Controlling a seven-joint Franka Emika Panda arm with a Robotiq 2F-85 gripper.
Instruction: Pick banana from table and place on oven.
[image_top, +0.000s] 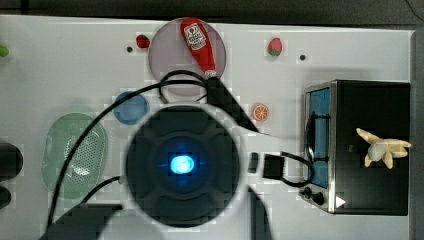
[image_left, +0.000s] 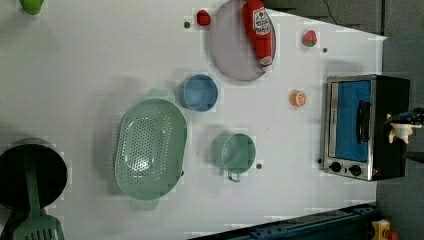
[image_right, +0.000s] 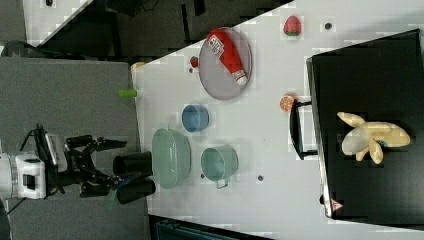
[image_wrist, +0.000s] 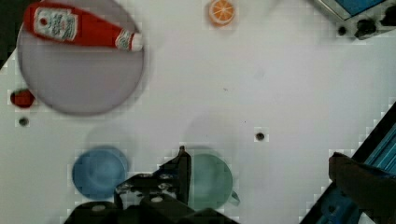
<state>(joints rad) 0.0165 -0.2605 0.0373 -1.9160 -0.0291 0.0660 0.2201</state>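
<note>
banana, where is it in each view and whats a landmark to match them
Top view: banana lies on the black top of the oven, at the top view's right.
Left view: banana at the right edge, on the oven top.
Right view: banana on the oven top, right side.
Wrist view: not in it.
Shared landmark: ketchup bottle on the plate.

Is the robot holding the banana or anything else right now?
No, it holds nothing. The gripper is open and empty, away from the oven. The banana lies by itself on the oven's black top.

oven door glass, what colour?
Blue; the oven door shows best in the left view.
</note>
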